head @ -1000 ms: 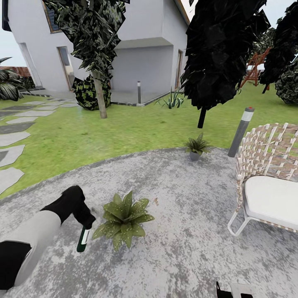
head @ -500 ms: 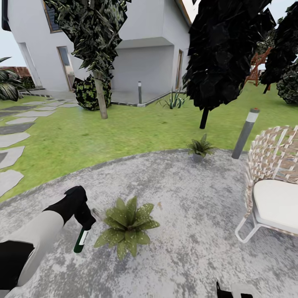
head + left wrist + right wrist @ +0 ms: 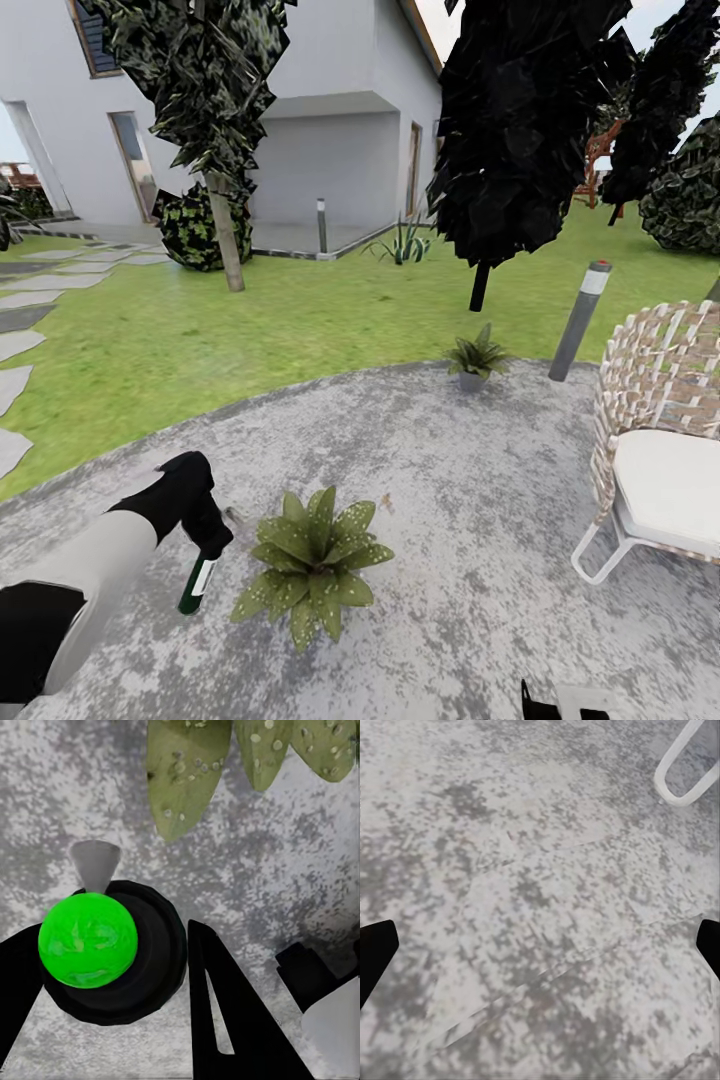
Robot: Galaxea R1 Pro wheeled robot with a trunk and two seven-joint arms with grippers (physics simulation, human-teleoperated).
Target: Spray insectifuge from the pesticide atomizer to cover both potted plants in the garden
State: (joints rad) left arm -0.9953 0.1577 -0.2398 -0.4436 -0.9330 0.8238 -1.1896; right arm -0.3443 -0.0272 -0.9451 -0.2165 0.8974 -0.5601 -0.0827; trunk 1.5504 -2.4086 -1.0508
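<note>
Left pincer (image 3: 205, 545) grips the slim dark-green pesticide atomizer (image 3: 196, 585), nozzle aimed at the nearer speckled broad-leaved potted plant (image 3: 312, 562) mid-patio for spraying; right pincer's (image 3: 540, 945) jaws spread wide, empty.

Rough mottled grey stone patio (image 3: 470, 520) — woven wicker chair (image 3: 665, 385), matt speckled leaves (image 3: 312, 565).

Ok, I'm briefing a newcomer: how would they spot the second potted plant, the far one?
Find the round stone patio. At its far rim, beside the lawn and left of the grey bollard lamp, stands the far potted plant, smaller-looking than the near potted plant.
</note>
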